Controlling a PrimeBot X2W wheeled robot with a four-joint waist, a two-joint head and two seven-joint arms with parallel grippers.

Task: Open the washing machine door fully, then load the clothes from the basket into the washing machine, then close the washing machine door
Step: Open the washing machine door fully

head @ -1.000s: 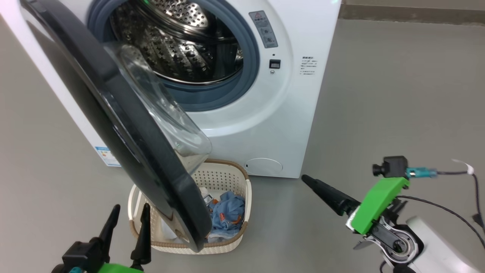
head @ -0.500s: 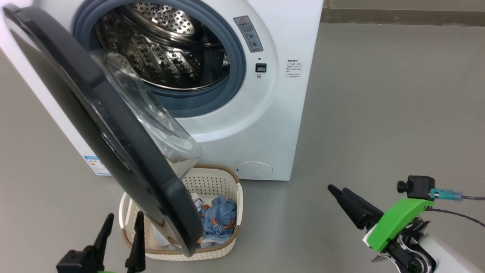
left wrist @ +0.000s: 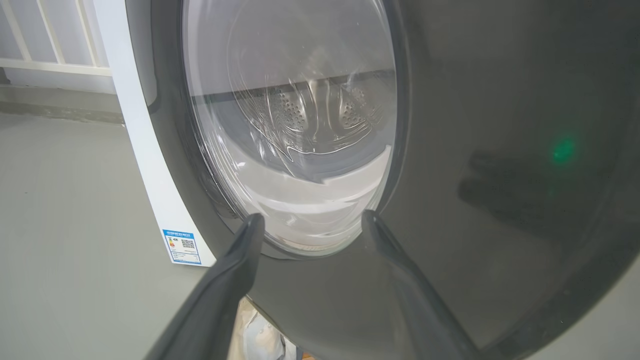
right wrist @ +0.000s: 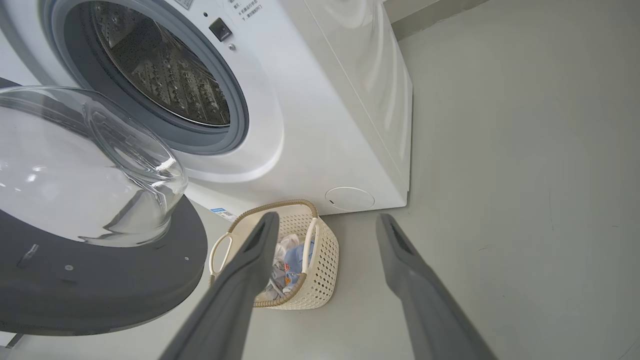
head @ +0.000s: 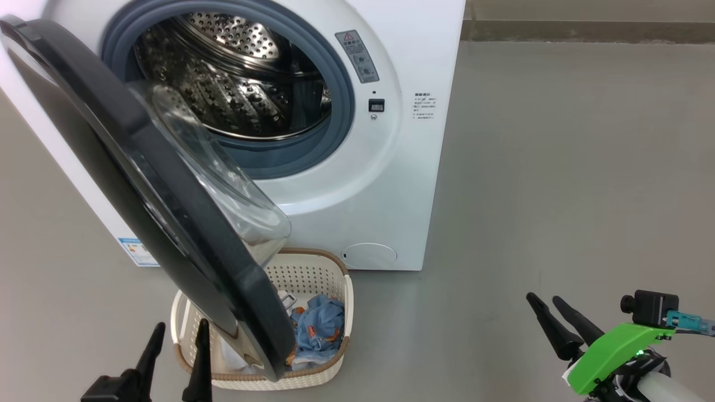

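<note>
left fingers (head: 151, 353) apart and upright near the basket (head: 310, 277)

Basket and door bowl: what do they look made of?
The basket looks like cream moulded plastic, matte, by its even punched holes; its brown rim looks woven, probably moulded too. The door's bowl looks like clear glossy glass: sharp highlights, bent see-through view; clear plastic possible.

**Grey floor, dark skirting, white bars**

A smooth grey floor (head: 558, 167) spreads wide and meets a darker skirting strip (head: 586, 30) at its far edge. In the left wrist view, white bars (left wrist: 55, 67) (railing or frame, hard to tell) stand above a similar strip.
</note>
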